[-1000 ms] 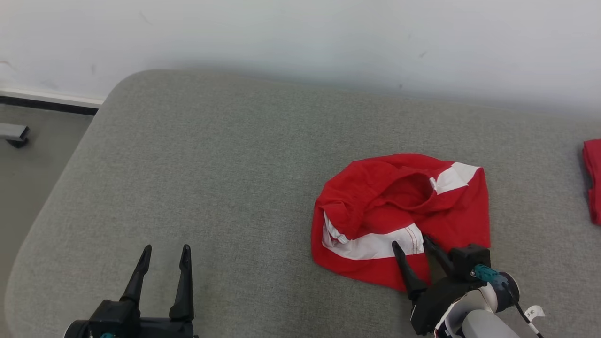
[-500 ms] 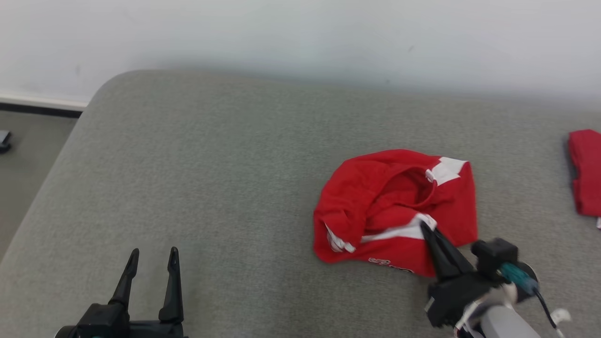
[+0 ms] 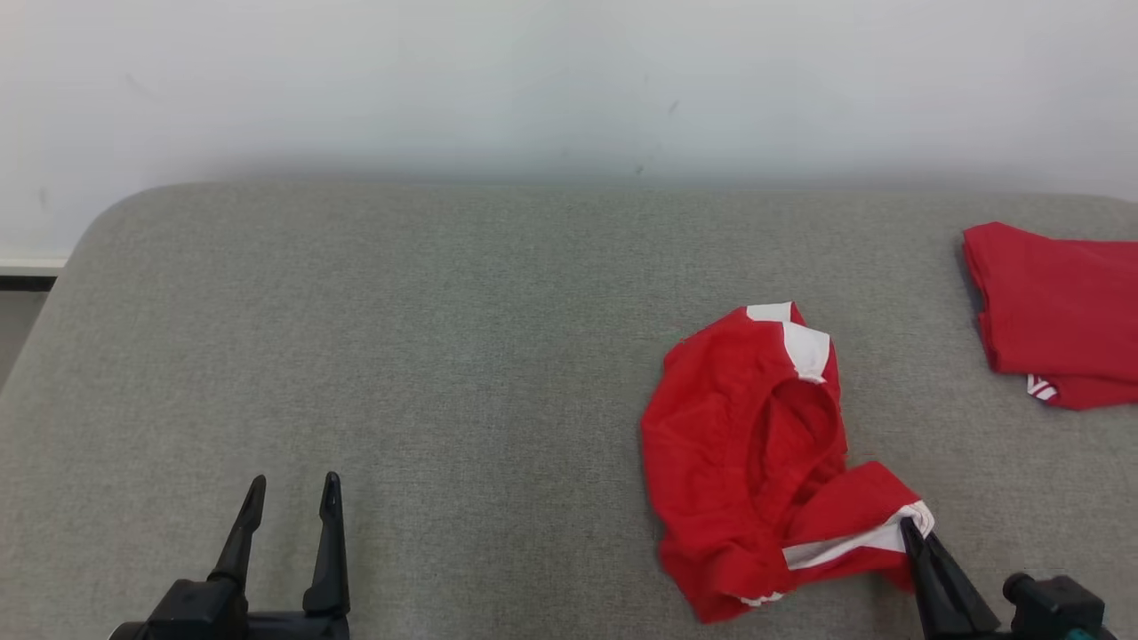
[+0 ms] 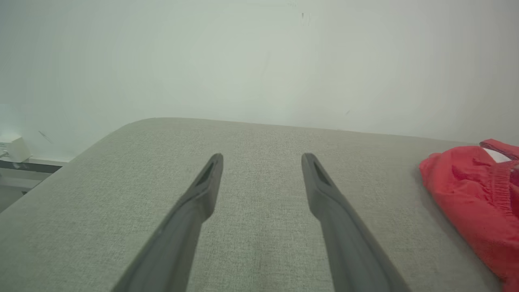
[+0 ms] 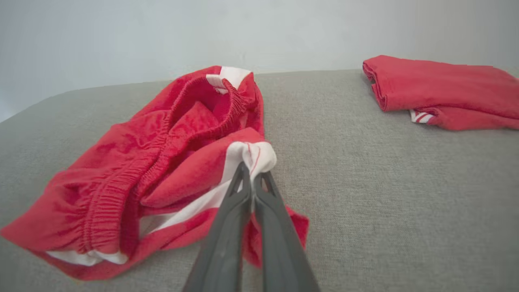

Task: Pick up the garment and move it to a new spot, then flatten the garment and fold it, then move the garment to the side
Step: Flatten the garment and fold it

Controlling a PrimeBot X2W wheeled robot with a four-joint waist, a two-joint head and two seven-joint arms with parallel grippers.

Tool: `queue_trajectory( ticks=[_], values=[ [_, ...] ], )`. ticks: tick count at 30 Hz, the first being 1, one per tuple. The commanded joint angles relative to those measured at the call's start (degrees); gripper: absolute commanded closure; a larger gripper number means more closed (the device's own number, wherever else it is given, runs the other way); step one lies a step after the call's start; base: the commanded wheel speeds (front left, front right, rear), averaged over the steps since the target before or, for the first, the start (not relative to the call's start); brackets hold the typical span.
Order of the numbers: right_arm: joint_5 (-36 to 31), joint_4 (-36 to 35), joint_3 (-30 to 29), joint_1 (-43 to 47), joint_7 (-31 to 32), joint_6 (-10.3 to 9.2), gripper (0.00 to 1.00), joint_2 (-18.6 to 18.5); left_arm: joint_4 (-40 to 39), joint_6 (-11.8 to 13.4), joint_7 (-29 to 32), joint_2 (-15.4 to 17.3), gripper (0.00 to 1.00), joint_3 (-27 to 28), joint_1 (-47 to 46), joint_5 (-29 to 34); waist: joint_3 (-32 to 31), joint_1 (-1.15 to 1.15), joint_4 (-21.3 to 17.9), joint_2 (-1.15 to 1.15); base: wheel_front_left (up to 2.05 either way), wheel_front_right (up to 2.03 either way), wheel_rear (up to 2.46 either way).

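A crumpled red garment is pinched at its white-banded corner by the right gripper on the grey cushion; the left gripper is held spread; folded red cloth is laid apart.

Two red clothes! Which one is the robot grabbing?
Look at the big grey cushion. Toward its right lie crumpled red shorts, their white stripe pinched by the right hand. The other red garment, farther right, is neatly folded.

A plain white wall stands behind a wide grey fabric cushion with rounded corners. At the far left, a dark baseboard runs above a grey floor. Light is soft and even.
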Motion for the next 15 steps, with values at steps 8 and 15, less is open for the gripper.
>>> queue_trajectory(
  ticks=[8, 15],
  values=[
    [-2.3, -0.2, -2.9, 0.5, 0.0, -0.15, 0.0, 2.0, 0.0, -0.1, -0.2, 0.0, 0.0, 0.5, 1.3, 0.8, -1.0, 0.0, -1.3, 0.0, 0.0, 0.0, 0.0],
    [-4.0, -4.4, -6.0, 1.3, -0.4, -0.15, 0.0, 3.1, -0.6, -0.1, -0.2, 0.1, 0.0, 1.5, 2.8, 1.1, -2.4, 0.0, -2.4, 0.0, 0.0, 0.0, 0.0]
  ],
)
